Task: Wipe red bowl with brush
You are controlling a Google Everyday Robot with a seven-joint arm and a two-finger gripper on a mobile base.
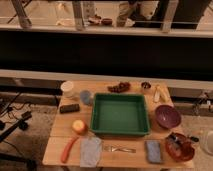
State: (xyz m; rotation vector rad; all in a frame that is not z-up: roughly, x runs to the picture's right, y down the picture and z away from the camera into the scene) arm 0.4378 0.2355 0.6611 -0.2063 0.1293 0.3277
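The small dark-handled brush (pixel 174 138) is moving in the round orange-red bowl (pixel 183 151), wiping apparently already under way, while the pale end effector (pixel 208 142) is hovering at the bowl's three o'clock, and I cannot tell its grip.

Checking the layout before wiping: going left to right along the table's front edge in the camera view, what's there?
Carrot → cloth → fork → sponge → red bowl → tool, just past the bowl's right rim.
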